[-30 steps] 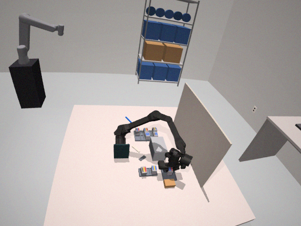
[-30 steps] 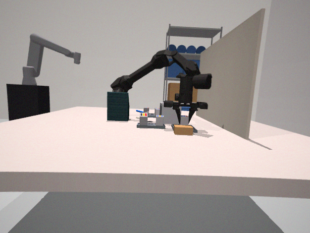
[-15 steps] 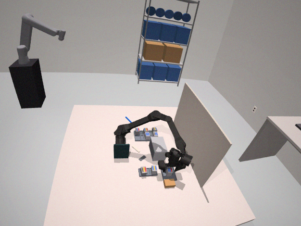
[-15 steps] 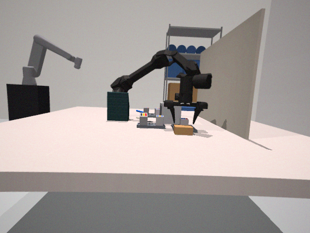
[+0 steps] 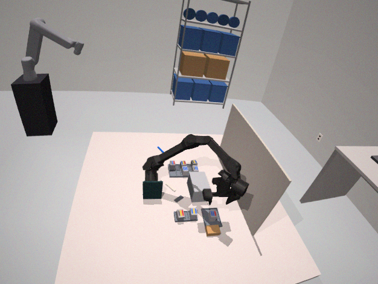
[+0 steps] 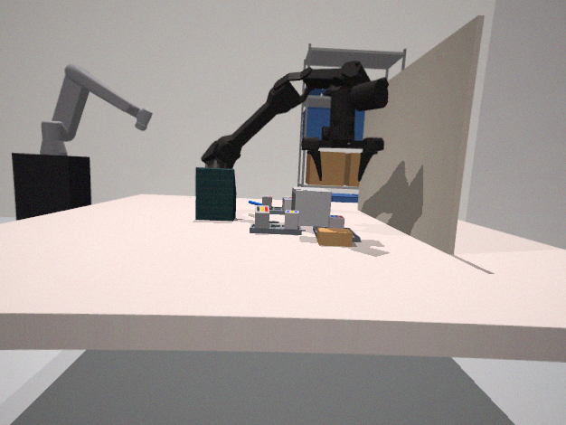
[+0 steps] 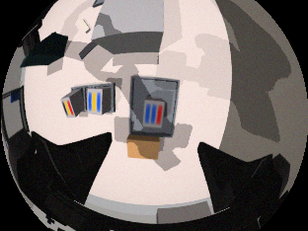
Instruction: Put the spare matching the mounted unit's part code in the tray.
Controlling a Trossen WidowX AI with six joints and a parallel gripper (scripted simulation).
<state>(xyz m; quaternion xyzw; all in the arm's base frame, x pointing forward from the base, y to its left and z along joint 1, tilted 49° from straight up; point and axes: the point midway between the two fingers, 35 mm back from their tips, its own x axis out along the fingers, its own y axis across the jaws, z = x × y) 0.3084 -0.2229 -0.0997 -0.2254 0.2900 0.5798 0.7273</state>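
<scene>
The mounted unit (image 5: 198, 186) (image 6: 310, 206) (image 7: 132, 17) is a plain grey box in the middle of the table. A small grey spare (image 5: 212, 214) (image 6: 336, 221) (image 7: 153, 115) with blue, blue and red stripes on top sits in the dark tray (image 5: 219, 222) (image 6: 355, 238) (image 7: 156, 86). My gripper (image 5: 219, 200) (image 6: 340, 175) (image 7: 156, 142) is open and empty. It hangs well above the tray and the spare, touching neither.
An orange block (image 5: 212, 229) (image 6: 334, 236) (image 7: 144, 149) lies against the tray's front. A dock with two striped spares (image 5: 186, 214) (image 7: 86, 102) stands to the left, and another dock (image 5: 183, 166) behind the unit. A tall panel (image 5: 253, 165) (image 6: 425, 150) stands to the right, and the green arm base (image 5: 152, 189) to the left.
</scene>
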